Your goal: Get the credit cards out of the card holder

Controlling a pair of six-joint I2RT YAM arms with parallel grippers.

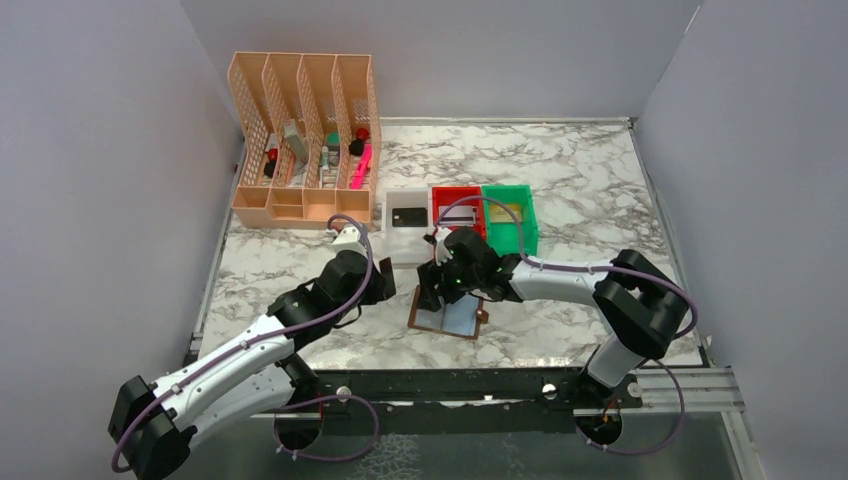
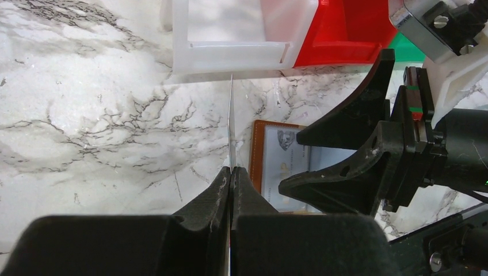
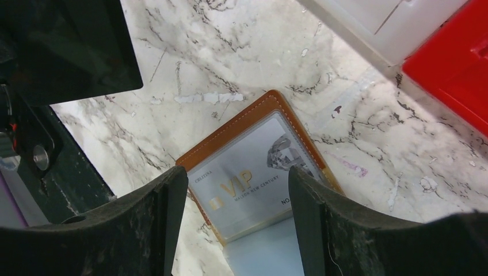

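**Left jaws pinch one card; holder lies open under the right gripper**

Closest to the lens in the left wrist view, the left gripper has its two black fingers pressed together on a thin card. The card stands on edge and shows only as a pale sliver rising above the fingertips, so its face cannot be read. From above, this gripper sits over the marble worktop, near the middle and just left of the card holder.

The card holder lies flat and spread open, near the middle of the worktop's near edge, with its brown snap tab on the right side. The right gripper hangs over the holder's left panel with its jaws apart and nothing between them. In the right wrist view, the two fingers frame the brown stitched leather rim. Behind a clear window sits a silvery VIP card with a diamond picture, tucked in its pocket.

Beyond the holder, toward the far edge, three bins stand in a row, touching: a white bin, a red bin and a green bin. A black card lies flat in the white bin. At the far left corner stands a peach slotted organiser.
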